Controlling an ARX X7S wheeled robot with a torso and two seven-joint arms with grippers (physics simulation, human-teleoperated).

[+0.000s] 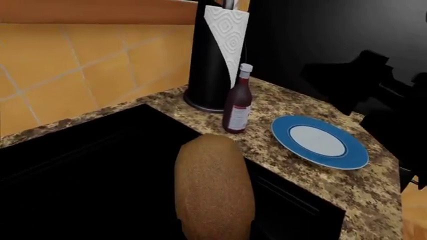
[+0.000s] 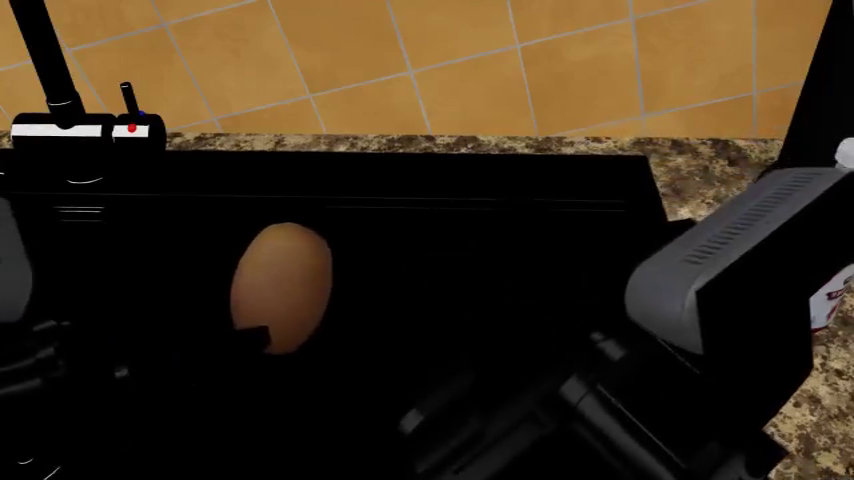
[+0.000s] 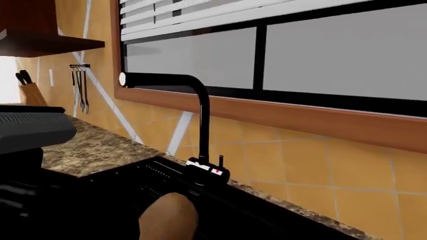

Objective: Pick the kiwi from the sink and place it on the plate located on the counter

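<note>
I see the kiwi [image 2: 282,286] over the dark sink [image 2: 441,230], raised above the basin in the head view, with a dark notch of something overlapping its lower edge. In the left wrist view the kiwi [image 1: 215,187] fills the near foreground, so it looks held by the left pincer, though I cannot see the fingers themselves; I cannot tell for sure how the jaws stand. Right pincer: not visible, only the grey arm housing [image 2: 747,270] beside the sink; state unknown. The plate [image 1: 319,141] lies flat on the table [image 1: 293,165] just beside the sink's rim, bare. Between plate and tiled wall [image 1: 73,75] stands a dark red bottle [image 1: 237,102], upright, with a paper towel holder [image 1: 217,55] behind it, near the sink's corner. The faucet [image 3: 193,120] rises at the sink's back edge, white-labelled fittings [image 2: 83,128] at its base. In the right wrist view the kiwi [image 3: 168,218] shows in front of the faucet.
</note>
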